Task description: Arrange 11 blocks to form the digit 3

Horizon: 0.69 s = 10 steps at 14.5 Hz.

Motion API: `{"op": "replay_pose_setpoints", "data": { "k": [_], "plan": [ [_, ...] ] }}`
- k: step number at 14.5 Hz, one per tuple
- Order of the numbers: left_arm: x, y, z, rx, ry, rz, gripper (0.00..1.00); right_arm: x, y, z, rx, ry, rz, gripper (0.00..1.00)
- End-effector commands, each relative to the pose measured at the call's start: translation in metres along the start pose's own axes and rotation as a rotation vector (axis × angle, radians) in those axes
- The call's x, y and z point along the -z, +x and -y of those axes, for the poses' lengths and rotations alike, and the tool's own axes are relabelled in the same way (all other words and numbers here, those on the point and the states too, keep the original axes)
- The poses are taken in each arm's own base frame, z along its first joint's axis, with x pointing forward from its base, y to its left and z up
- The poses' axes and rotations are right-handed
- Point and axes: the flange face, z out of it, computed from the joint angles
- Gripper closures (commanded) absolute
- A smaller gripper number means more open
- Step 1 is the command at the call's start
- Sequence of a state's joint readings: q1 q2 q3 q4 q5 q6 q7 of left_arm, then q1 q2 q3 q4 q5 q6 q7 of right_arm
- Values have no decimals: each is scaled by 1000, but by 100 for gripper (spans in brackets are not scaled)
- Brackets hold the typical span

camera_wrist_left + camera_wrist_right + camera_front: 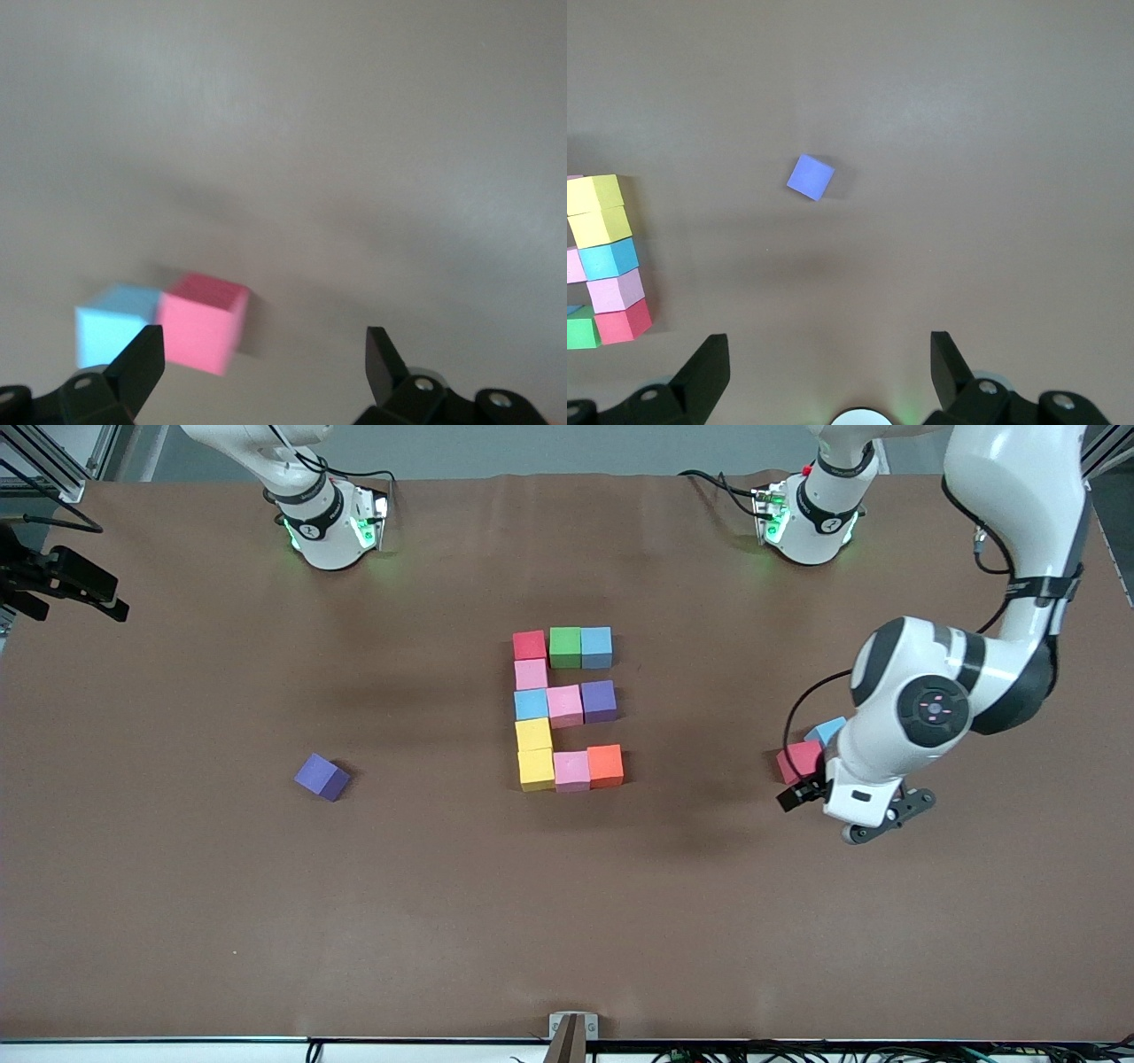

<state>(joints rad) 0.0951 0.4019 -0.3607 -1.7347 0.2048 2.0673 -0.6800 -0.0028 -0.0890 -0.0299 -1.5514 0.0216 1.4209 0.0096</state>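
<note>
Figure [567, 708] looks finished: eleven cubes touching mid-table, reading as an E. Judged step: left arm pulls clear, so lift straight and miss the spare red cube [799, 761] and blue cube [827, 731], well off the figure toward its end. Left gripper [873, 815] raised beside them, fingers wide, empty. Right gripper [830, 376] high, wide, empty, waiting. Purple cube [322, 777] lies loose toward the right arm's end.
</note>
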Motion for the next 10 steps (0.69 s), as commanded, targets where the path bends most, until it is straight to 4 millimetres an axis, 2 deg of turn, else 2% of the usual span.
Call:
{"op": "replay_pose_setpoints", "data": {
  "k": [1, 3, 7, 10],
  "plan": [
    [27, 6, 41, -204, 7, -8, 0, 2, -2, -1, 5, 6, 3, 0],
    [48, 13, 72, -280, 26, 1, 0, 2, -2, -1, 5, 4, 4, 0],
    [111, 7, 112, -284, 24, -23, 0, 2, -2, -1, 5, 4, 3, 0],
    [149, 5, 147, -302, -20, -34, 0, 2, -2, -1, 7, -2, 3, 0]
  ]
}}
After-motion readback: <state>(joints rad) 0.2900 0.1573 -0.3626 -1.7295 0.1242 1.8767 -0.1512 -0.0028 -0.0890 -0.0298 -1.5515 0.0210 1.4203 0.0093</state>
